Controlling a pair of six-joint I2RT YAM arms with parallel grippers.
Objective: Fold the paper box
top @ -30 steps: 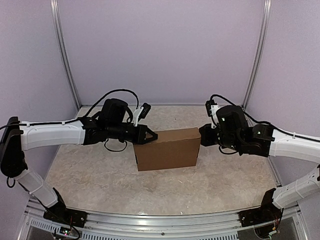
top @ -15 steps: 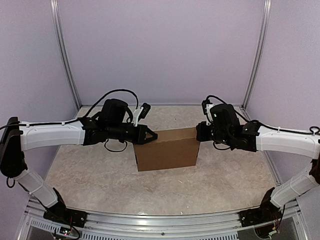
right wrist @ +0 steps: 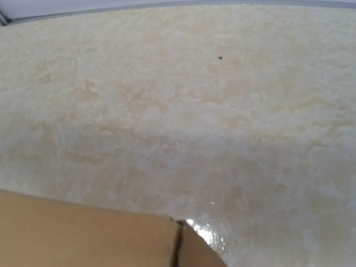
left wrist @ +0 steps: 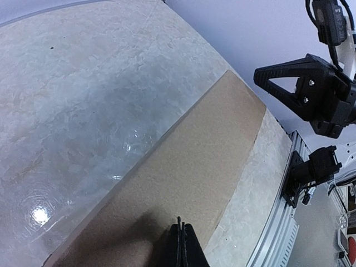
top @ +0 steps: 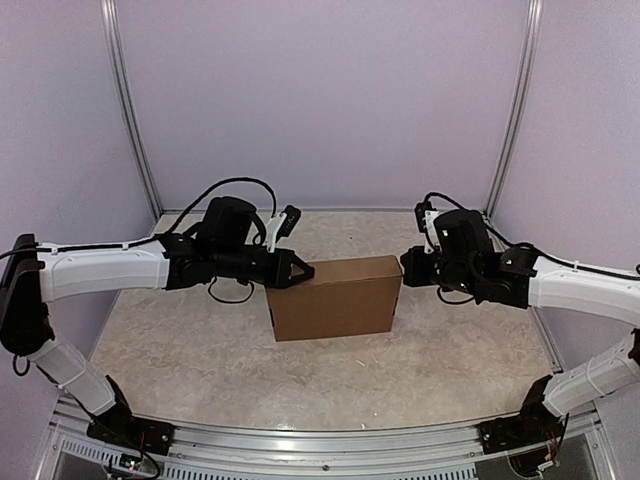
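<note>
- The paper box [top: 333, 298] stands closed on the bench [top: 200, 350].
- The left tool [top: 305, 270], pressed together, is at the box's top left end.
- The right tool [top: 405, 270], pressed together, is beside its right end.

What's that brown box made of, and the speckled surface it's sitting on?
The closed brown rectangular box looks like plain cardboard: matte, evenly tan, finely grainy, with crisp folded edges. The pale beige tabletop is mottled like stone and shows glossy light spots; real marble or a printed laminate, I cannot tell.
</note>
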